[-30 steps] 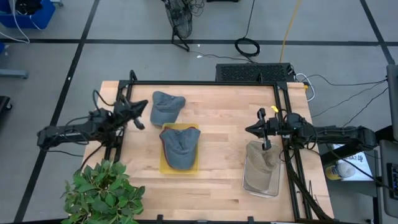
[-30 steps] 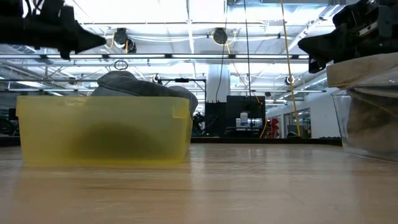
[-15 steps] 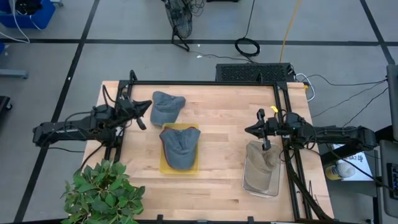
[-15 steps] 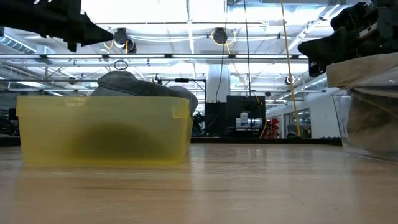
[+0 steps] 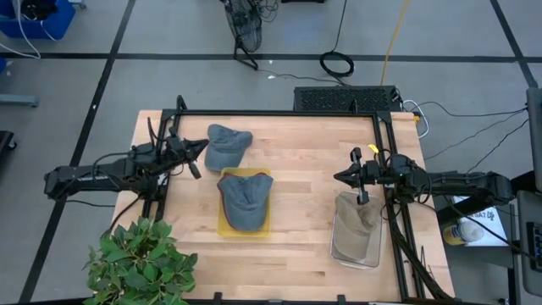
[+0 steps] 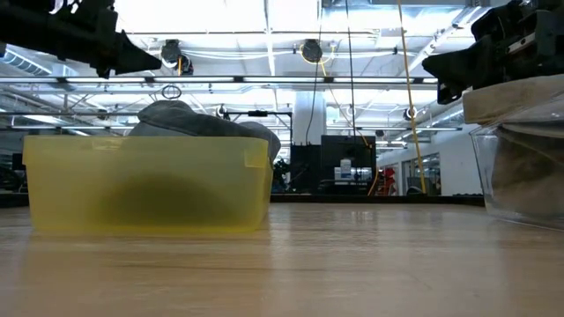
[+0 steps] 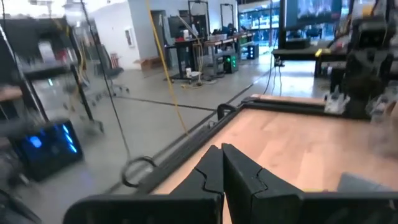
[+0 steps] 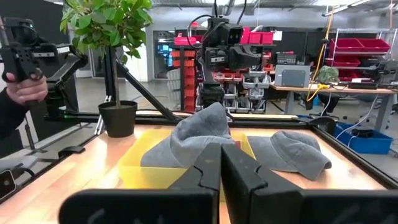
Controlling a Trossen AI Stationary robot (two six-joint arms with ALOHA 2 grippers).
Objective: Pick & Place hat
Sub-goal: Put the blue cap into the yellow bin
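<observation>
Swinging toward three o'clock, the left gripper (image 5: 196, 149) is nearing the loose gray hat (image 5: 227, 146) on the counter (image 5: 313, 169), jaws shut, empty. Soft fabric; pinching its crown looks best. Right gripper (image 5: 341, 177) is waiting closed.

One hat (image 5: 246, 200) is seen lying in the tray (image 5: 223, 227) at the table's (image 5: 305, 152) middle. A second hat (image 5: 225, 146) lies on the table behind it. A third hat (image 5: 356, 213) is held in the bin (image 5: 355, 254) at the right.
</observation>
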